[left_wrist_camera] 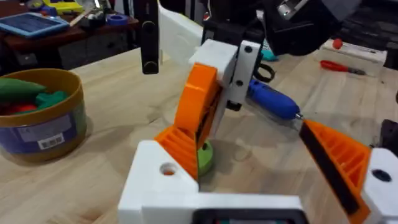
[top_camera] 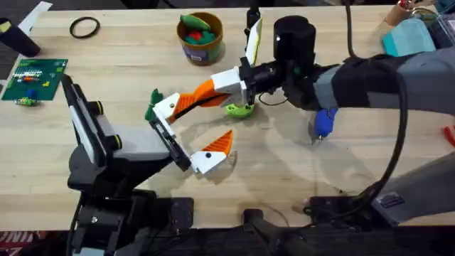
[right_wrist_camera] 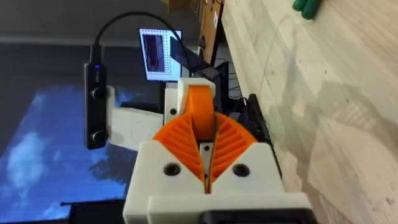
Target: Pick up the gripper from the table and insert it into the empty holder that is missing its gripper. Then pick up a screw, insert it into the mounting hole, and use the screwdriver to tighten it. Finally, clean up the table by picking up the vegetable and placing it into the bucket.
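From above, the left gripper (top_camera: 206, 124) was held above the table (top_camera: 341, 178). Its jaws were wide open and held nothing. The holder (top_camera: 174, 142) was the white piece with the black rail at the tip of that arm. One orange finger (top_camera: 217, 146) sat at the near end of the rail. The right gripper (top_camera: 213, 90) reached in from the right side. Its jaws were closed tight on the gripper (top_camera: 170, 107). I could not tell from here if that gripper's white block was in the far end of the rail. The vegetable (top_camera: 153, 99) lay just beside the left gripper. A lime-green disc (top_camera: 239, 109) lay under the right gripper. The screwdriver (top_camera: 323, 122) lay on the table under the right arm. The bucket (top_camera: 200, 37) stood at the back with toys in it. A black ring (top_camera: 84, 27) lay far off to the left.

From the left wrist, I could see the gripper's white block (left_wrist_camera: 161, 177) and the holder's white bracket (left_wrist_camera: 249, 208). I could not tell if the block was all the way in. The right gripper's orange pads (left_wrist_camera: 198, 106) squeezed its ribbed part. The blue screwdriver (left_wrist_camera: 273, 102) lay behind them, and the bucket (left_wrist_camera: 43, 118) stood off to one side.

From the right wrist, the two orange pads (right_wrist_camera: 180, 140) were pressed on the gripper's orange part (right_wrist_camera: 199, 106).
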Action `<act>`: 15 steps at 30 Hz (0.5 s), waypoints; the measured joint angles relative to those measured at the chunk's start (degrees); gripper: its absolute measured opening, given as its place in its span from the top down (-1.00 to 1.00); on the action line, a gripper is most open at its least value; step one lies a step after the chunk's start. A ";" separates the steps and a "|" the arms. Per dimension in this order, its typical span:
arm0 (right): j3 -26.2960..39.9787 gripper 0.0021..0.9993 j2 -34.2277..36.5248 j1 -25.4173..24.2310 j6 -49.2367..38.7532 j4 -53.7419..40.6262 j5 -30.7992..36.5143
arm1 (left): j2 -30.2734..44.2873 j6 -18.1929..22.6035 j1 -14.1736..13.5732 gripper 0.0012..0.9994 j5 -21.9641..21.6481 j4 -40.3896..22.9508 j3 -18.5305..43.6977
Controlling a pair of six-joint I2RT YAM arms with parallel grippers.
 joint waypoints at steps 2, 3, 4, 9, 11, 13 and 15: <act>-0.02 0.99 0.00 0.14 0.02 0.05 0.37 | 0.00 -0.02 0.04 -0.97 -0.20 0.00 0.00; -0.02 0.99 0.00 0.16 0.02 0.06 0.46 | 0.01 -0.03 0.06 -0.97 -0.23 0.01 0.00; -0.02 0.99 0.00 0.16 0.02 0.06 0.52 | 0.00 -0.03 0.07 -0.97 -0.24 0.02 0.00; -0.02 0.99 0.00 0.22 0.02 0.05 0.68 | 0.00 -0.07 0.07 -0.97 -0.32 0.02 0.00; -0.02 0.99 0.00 0.24 0.02 0.05 0.78 | -0.01 -0.17 0.07 -0.97 -0.37 0.02 0.00; -0.02 0.99 0.00 0.27 0.02 0.05 0.85 | 0.01 -0.21 0.07 -0.97 -0.43 0.02 0.00; -0.02 0.99 0.00 0.27 0.02 0.05 0.86 | 0.00 -0.22 0.07 -0.97 -0.44 0.02 0.00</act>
